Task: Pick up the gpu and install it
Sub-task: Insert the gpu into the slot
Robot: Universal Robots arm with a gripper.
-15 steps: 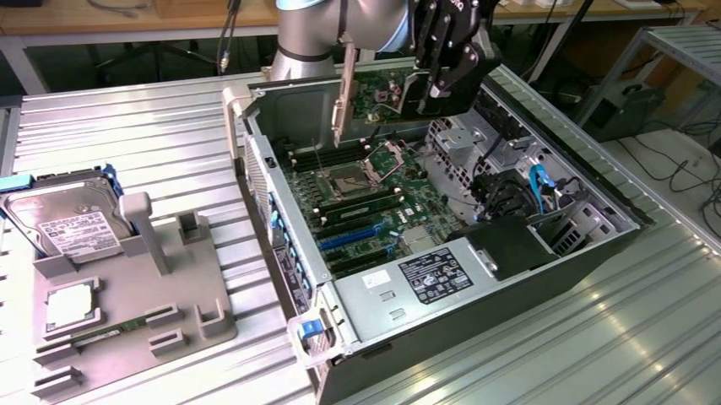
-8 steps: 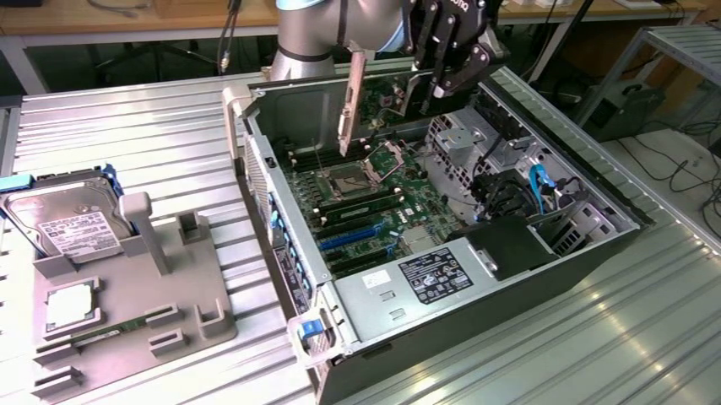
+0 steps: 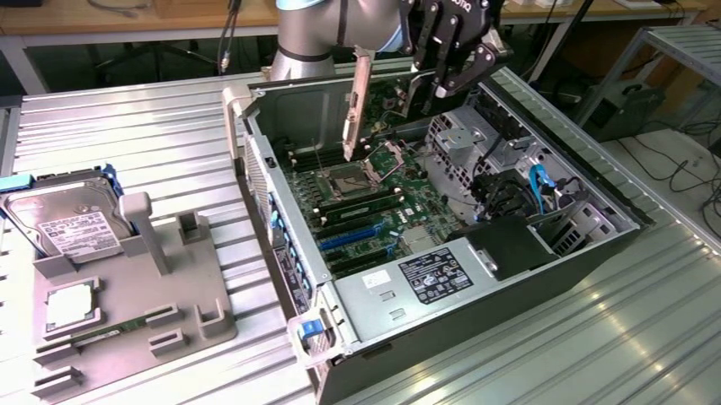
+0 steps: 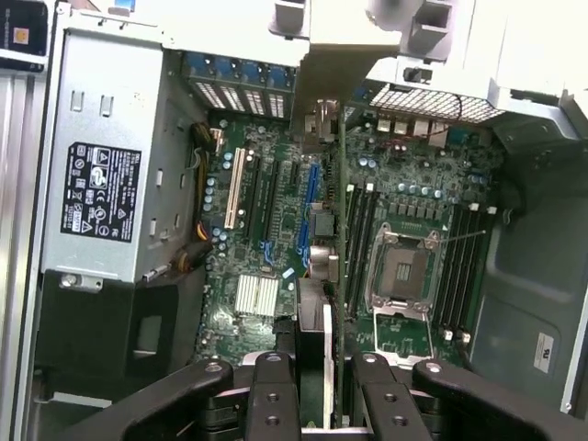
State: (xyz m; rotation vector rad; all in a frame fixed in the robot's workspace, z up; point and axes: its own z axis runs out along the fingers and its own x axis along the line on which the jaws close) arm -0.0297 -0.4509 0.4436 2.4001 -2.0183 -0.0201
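Note:
The gpu (image 3: pixel 358 101) hangs on edge above the open computer case (image 3: pixel 586 245), its pale bracket strip pointing down toward the motherboard (image 3: pixel 372 211). My gripper (image 3: pixel 445 80) is shut on the card's far end, over the back of the case. In the wrist view the gpu (image 4: pixel 323 303) runs edge-on between my two black fingers (image 4: pixel 274 395), with its bracket at the far end. It hovers over the motherboard (image 4: pixel 276 239), next to the blue expansion slot (image 4: pixel 312 184) and clear of the board.
Inside the case are the power supply (image 3: pixel 434 274), the CPU socket (image 3: pixel 344 177), memory slots and a drive cage (image 3: pixel 462 143) with cables. To the exterior view's left a grey fixture (image 3: pixel 197 312) holds a silver hard drive (image 3: pixel 67 224), a processor (image 3: pixel 70 308) and a green memory stick (image 3: pixel 101 331).

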